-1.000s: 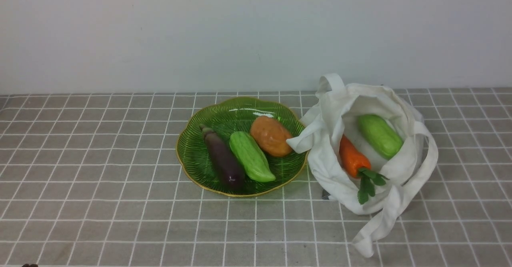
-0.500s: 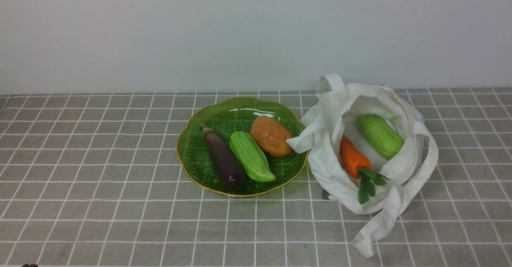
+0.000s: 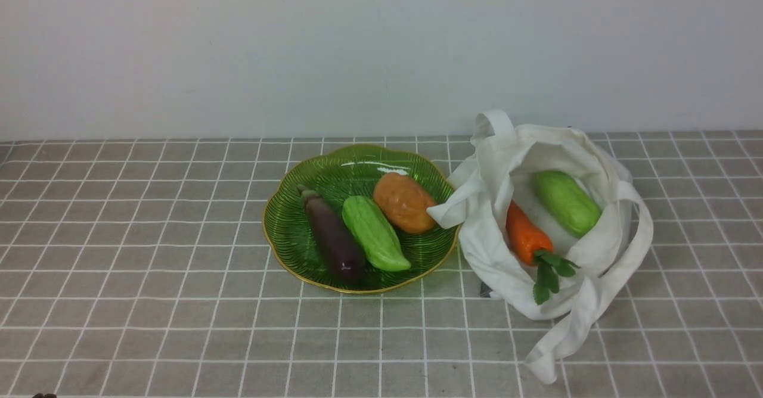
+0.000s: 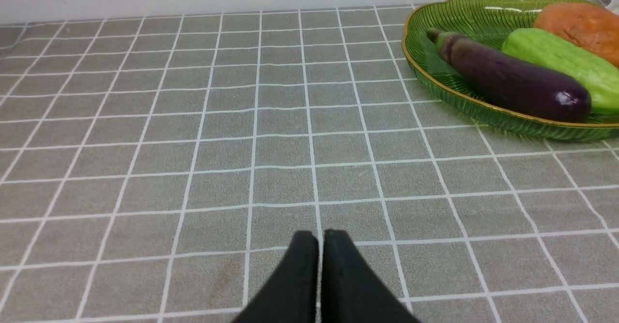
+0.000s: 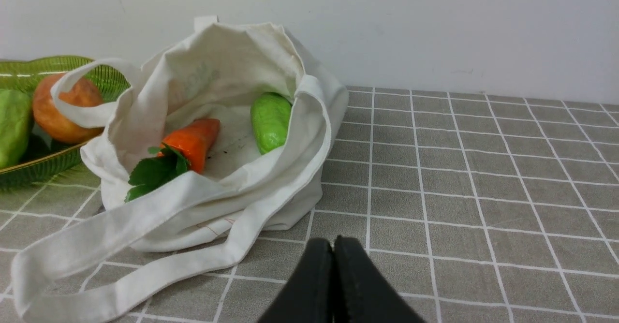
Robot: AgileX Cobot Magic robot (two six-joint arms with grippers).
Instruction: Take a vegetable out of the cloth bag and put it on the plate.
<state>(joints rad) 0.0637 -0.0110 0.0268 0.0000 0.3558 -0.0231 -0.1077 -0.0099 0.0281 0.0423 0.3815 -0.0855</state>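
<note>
- Right gripper [image 5: 333, 245]: fingertips together, nothing between them. Left gripper [image 4: 321, 238] is the same, pinched closed and holding zip.
- Both are well apart from the food, so I'd call this the resting step, with the placing looking done.
- The cloth bag [image 3: 486, 255] sits on the table [image 3: 179, 326] with its mouth open, and the carrot [image 3: 526, 234] and blunt green gourd [image 3: 566, 201] are inside.
- The vegetable, aka the pointy green gourd [image 3: 374, 234], is on the plate [image 3: 286, 255], between the eggplant [image 3: 334, 237] and the brownish-orange potato-looking thing [image 3: 404, 201].
- Next move, imo: just leave it there and keep both arms back. No grasp needed if that's the right gourd.
- Headcount: two grippers, one bag, one plate, two green gourds (one plated, one bagged), one carrot, one eggplant, one potato-looking thing.
</note>
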